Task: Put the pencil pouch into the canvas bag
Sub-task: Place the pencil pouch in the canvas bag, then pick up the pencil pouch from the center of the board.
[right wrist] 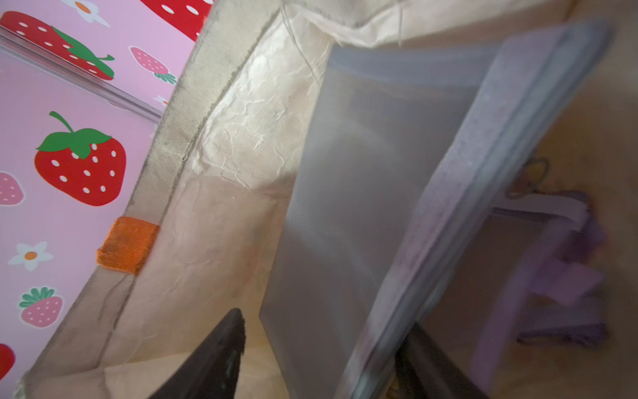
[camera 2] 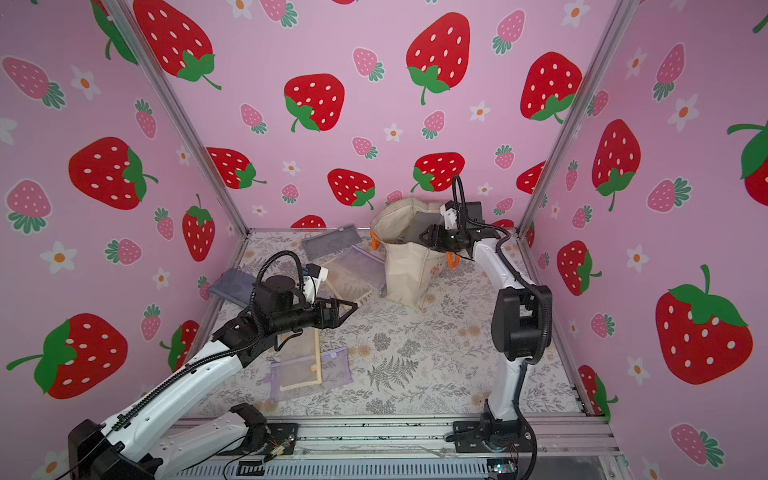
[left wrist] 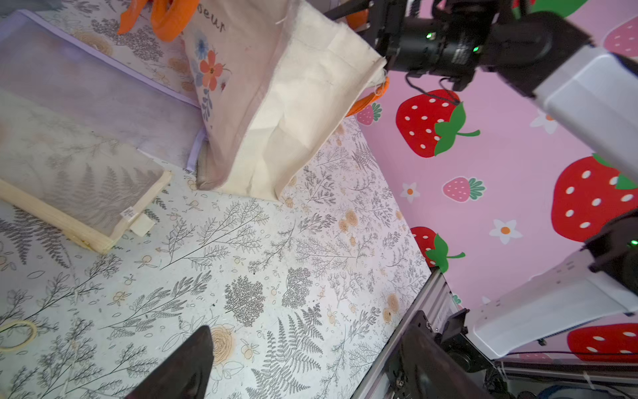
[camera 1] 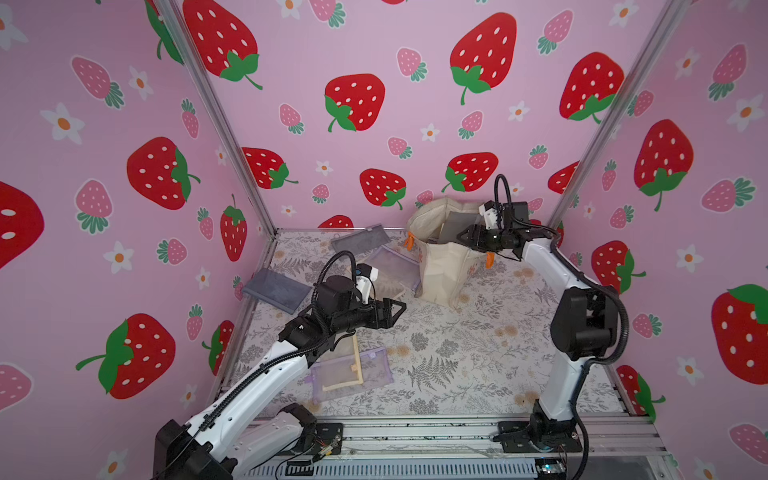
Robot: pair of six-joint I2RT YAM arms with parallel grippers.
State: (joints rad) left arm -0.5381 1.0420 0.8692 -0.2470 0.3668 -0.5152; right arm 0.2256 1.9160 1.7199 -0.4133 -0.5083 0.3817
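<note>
The canvas bag (camera 1: 440, 270) (camera 2: 405, 270) (left wrist: 293, 103) stands upright at the back of the table, mouth open, with orange handles. A grey mesh pencil pouch (camera 1: 459, 226) (camera 2: 424, 224) (right wrist: 362, 190) stands slanted inside it, its top edge above the rim. My right gripper (camera 1: 462, 239) (camera 2: 424, 239) (right wrist: 324, 324) hovers at the bag's mouth, open. The pouch lies between its spread fingers, blurred, and one finger is clearly apart from it. A purple pouch (right wrist: 559, 276) lies deeper in the bag. My left gripper (camera 1: 401, 309) (camera 2: 352, 309) (left wrist: 310, 324) hangs open and empty above the table's middle.
Other pouches lie on the floral table (camera 1: 478, 353): a grey one (camera 1: 361, 241) at the back, a purple mesh one (camera 1: 395, 266) beside the bag, a grey one (camera 1: 276, 289) at the left edge, and purple and beige-trimmed ones (camera 1: 353, 370) at the front under my left arm.
</note>
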